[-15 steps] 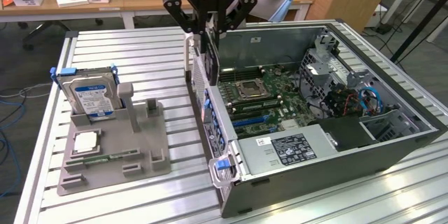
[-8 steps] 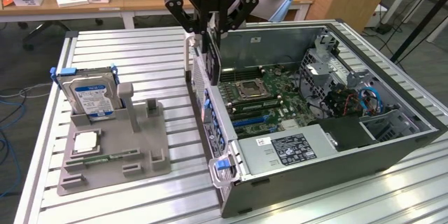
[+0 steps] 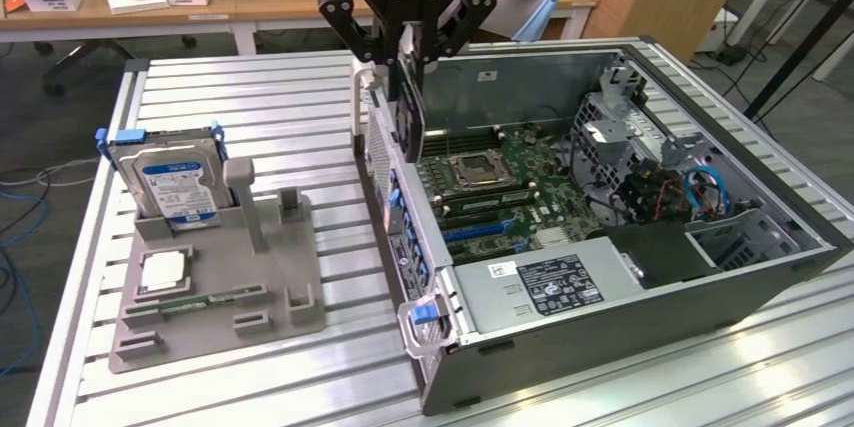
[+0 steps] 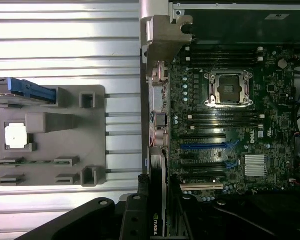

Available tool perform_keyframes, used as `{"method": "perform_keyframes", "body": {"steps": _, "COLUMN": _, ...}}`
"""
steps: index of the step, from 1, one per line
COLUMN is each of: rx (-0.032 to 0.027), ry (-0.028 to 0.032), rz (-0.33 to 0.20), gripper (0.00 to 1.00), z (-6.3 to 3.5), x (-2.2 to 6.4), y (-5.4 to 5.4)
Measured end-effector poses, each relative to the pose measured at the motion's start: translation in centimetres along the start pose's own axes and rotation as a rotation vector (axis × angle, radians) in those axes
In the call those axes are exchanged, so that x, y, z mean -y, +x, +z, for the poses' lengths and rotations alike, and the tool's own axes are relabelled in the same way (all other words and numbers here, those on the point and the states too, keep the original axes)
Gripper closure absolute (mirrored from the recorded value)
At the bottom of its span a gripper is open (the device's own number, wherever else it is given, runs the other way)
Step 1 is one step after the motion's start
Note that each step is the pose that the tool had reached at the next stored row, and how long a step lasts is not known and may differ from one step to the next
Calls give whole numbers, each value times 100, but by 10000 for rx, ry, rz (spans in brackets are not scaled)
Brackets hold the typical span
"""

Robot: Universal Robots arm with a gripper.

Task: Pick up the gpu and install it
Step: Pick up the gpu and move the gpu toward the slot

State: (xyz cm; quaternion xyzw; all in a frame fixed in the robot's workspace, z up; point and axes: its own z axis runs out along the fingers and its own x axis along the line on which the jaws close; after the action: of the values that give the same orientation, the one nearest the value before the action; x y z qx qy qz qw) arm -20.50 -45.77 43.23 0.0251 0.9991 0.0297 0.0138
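The gpu point(image 3: 408, 112) hangs on edge in the exterior view, a thin dark card over the open computer case's wall nearest the grey holder. My gripper point(image 3: 407, 55) is shut on its upper edge, black fingers point(image 3: 351, 29) on either side. In the wrist view the gpu point(image 4: 158, 192) appears edge-on with a green logo near the gripper point(image 4: 158, 212). It sits above the case's rear wall point(image 4: 160, 35), beside the motherboard point(image 4: 230, 125). The blue expansion slots point(image 4: 204, 146) lie a little further into the case, apart from the card.
A grey holder point(image 3: 227, 282) on the slatted table point(image 3: 267, 87) carries a silver hard drive point(image 3: 171, 182), a square chip point(image 3: 163, 269) and a green memory stick point(image 3: 200, 299). The case point(image 3: 641, 287) holds a power supply point(image 3: 554, 282), cables point(image 3: 694, 192) and a drive cage point(image 3: 621, 127).
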Motion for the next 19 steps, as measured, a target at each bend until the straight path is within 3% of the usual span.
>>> {"method": "perform_keyframes", "body": {"steps": 19, "rx": 0, "ry": 0, "rz": 0, "gripper": 74, "z": 2, "x": -4, "y": -73}}
